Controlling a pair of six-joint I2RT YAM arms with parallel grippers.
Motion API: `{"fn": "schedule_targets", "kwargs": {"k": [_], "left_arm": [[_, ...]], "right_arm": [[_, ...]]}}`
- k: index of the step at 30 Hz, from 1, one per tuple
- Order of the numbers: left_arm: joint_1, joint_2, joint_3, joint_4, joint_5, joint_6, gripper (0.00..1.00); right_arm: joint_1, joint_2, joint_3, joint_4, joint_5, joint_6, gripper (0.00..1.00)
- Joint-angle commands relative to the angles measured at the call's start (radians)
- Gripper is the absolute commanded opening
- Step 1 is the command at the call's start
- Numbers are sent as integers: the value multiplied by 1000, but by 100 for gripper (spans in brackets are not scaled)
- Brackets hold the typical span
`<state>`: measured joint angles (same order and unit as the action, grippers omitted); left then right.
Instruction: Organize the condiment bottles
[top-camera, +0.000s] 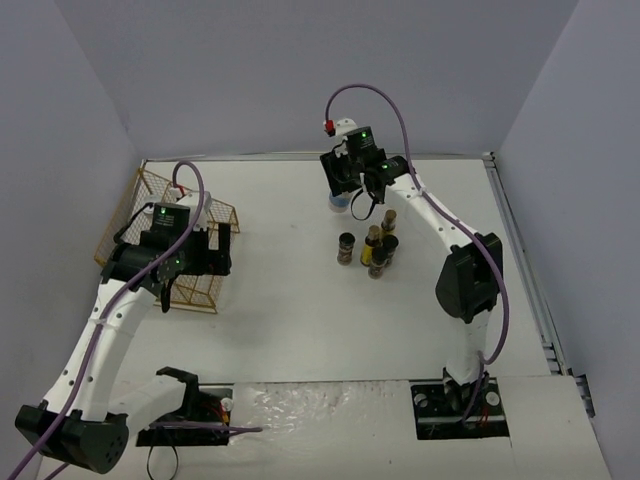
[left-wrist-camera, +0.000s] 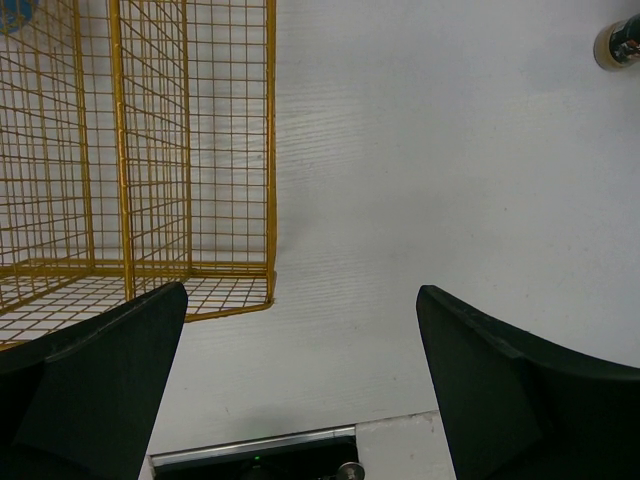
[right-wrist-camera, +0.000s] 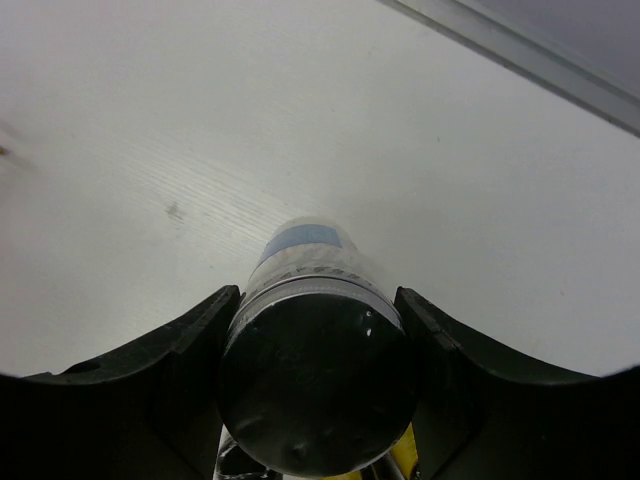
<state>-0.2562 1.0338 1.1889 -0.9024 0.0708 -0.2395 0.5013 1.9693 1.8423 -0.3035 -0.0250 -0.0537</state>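
Observation:
My right gripper (top-camera: 343, 190) is shut on a wide white bottle (right-wrist-camera: 305, 250) with a blue label and a shiny dark-looking cap, one finger on each side. The bottle (top-camera: 340, 205) hangs upright at the far middle of the table; I cannot tell if it touches the surface. Several small bottles stand grouped in front of it: a dark black-capped jar (top-camera: 345, 249), slim yellow-filled ones (top-camera: 372, 243) and another dark jar (top-camera: 379, 266). My left gripper (left-wrist-camera: 300, 300) is open and empty above bare table, beside the gold wire rack (left-wrist-camera: 150, 150). One bottle (left-wrist-camera: 620, 42) shows at the left wrist view's top right.
The gold wire rack (top-camera: 222, 212) lies at the left side of the table, its open end facing right, partly hidden under my left arm. Grey walls enclose the table on three sides. A metal rail (top-camera: 520, 240) runs along the right edge.

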Motion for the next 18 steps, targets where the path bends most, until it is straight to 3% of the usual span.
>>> {"fn": "schedule_targets", "kwargs": {"k": [1, 8, 18], "left_arm": [[-6, -35, 58, 22, -47, -3, 97], [-6, -117, 44, 53, -83, -11, 97], [-6, -223, 28, 59, -122, -74, 97]], "right_arm": [[105, -9, 128, 38, -82, -44, 0], [308, -22, 75, 23, -69, -66, 0], [459, -10, -75, 33, 12, -55, 0]]}}
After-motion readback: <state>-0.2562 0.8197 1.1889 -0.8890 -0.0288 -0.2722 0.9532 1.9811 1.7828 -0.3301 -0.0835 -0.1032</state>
